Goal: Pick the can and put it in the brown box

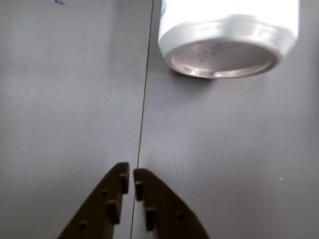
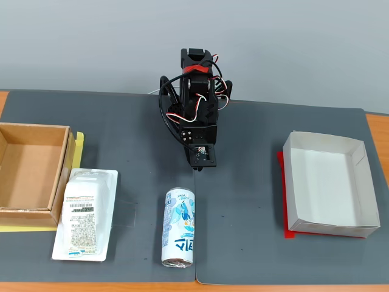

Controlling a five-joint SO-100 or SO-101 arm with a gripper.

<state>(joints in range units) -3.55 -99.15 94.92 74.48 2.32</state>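
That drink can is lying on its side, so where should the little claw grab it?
Probably around the middle of the can, coming down from above with the fingers straddling its round sides. It lies flat, lengthwise toward the arm, and nothing crowds it. The gripper looks nearly closed, so it must open first.

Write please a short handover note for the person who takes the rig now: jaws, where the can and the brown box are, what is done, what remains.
Gripper: jaws nearly shut, holding nothing, above the dark mat.
The can lies on its side on the mat, in the fixed view in front of the folded arm, untouched.
The brown box stands at the left edge in the fixed view and looks empty, beside a wrapped white package. A white paper tray is on the right.
Done: nothing yet.
Left: open the jaws, grasp the can, carry it to the brown box, release.
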